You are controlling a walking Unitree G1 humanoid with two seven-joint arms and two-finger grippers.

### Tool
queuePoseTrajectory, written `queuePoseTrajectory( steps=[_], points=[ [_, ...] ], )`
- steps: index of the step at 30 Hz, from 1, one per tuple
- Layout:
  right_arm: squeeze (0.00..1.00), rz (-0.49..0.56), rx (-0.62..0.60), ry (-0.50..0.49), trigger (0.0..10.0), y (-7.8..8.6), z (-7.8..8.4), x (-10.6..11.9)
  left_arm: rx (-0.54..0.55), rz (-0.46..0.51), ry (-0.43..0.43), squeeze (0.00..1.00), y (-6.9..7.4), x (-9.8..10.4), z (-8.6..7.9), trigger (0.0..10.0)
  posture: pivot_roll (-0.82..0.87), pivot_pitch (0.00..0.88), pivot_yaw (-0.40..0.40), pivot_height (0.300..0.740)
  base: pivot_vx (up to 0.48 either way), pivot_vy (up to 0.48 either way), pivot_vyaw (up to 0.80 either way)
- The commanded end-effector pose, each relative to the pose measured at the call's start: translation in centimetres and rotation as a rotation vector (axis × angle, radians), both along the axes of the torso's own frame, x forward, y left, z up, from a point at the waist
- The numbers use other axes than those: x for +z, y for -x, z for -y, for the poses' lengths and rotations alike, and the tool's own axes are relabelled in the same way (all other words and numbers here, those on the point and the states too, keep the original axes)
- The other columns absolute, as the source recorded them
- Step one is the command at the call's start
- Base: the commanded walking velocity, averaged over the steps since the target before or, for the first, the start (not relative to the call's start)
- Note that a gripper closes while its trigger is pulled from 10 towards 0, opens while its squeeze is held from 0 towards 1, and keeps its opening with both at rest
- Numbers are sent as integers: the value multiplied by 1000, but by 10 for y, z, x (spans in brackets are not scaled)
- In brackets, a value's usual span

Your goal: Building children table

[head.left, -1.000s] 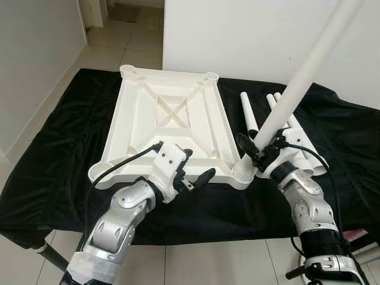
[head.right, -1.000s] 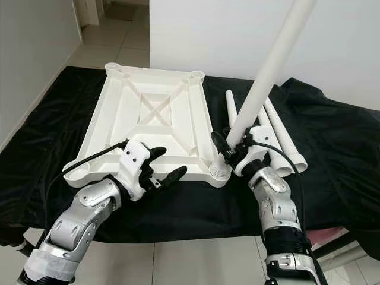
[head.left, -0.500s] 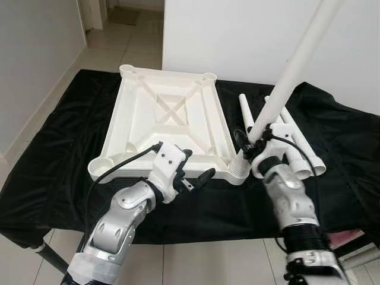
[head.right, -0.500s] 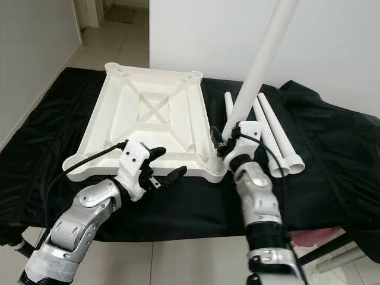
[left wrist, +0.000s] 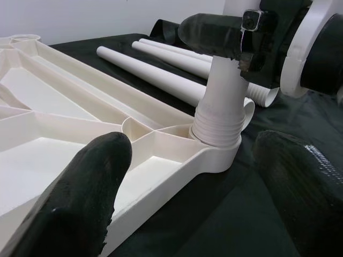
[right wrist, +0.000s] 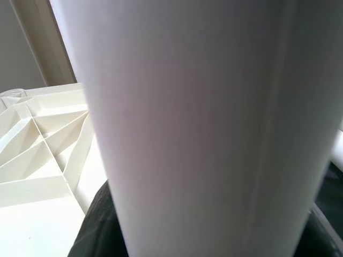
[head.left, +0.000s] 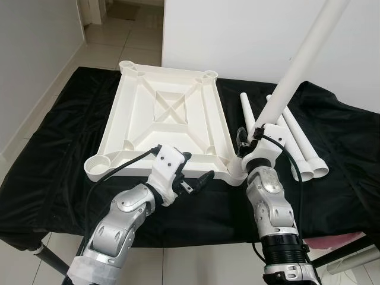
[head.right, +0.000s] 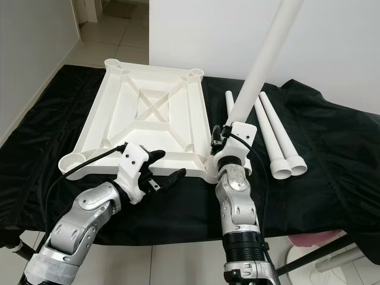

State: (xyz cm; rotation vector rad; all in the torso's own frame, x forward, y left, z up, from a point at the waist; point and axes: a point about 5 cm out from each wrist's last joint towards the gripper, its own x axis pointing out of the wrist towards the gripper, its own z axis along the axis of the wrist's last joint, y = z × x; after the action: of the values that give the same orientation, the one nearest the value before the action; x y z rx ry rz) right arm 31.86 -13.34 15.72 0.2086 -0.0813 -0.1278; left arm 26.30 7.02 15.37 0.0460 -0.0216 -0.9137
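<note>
The white plastic table top (head.left: 166,119) lies upside down on the black cloth. A long white leg (head.left: 303,59) stands tilted in the socket at its near right corner (left wrist: 217,144). My right gripper (head.left: 254,141) is shut on this leg just above the socket; the leg (right wrist: 187,134) looms close in the right wrist view. My left gripper (head.left: 196,168) is open at the table top's near edge, left of that corner, its fingers (left wrist: 80,193) holding nothing. Three more legs (head.left: 297,142) lie loose on the cloth to the right.
The black cloth (head.left: 53,148) covers a low stand and drapes over its front edge. A white wall (head.left: 237,35) rises behind, and tiled floor (head.left: 119,41) runs off at the far left. A pink object (head.right: 303,243) sits on the floor at the lower right.
My right forearm has swung in leftwards and now stands almost straight below the leg, which it still holds. The table top has slid slightly left. The left gripper has barely moved.
</note>
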Motion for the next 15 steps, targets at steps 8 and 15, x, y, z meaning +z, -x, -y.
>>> queuePoseTrajectory(
  steps=[8,15],
  points=[
    [1000,25,111,-61,10000,6,7,-6,35,-13,1,0,1,-1,1,10000,22,0,-101,740,0,0,0],
    [0,31,356,60,10000,1,18,-10,22,-22,0,0,3,-2,3,10000,22,0,-94,740,0,0,0]
  ],
)
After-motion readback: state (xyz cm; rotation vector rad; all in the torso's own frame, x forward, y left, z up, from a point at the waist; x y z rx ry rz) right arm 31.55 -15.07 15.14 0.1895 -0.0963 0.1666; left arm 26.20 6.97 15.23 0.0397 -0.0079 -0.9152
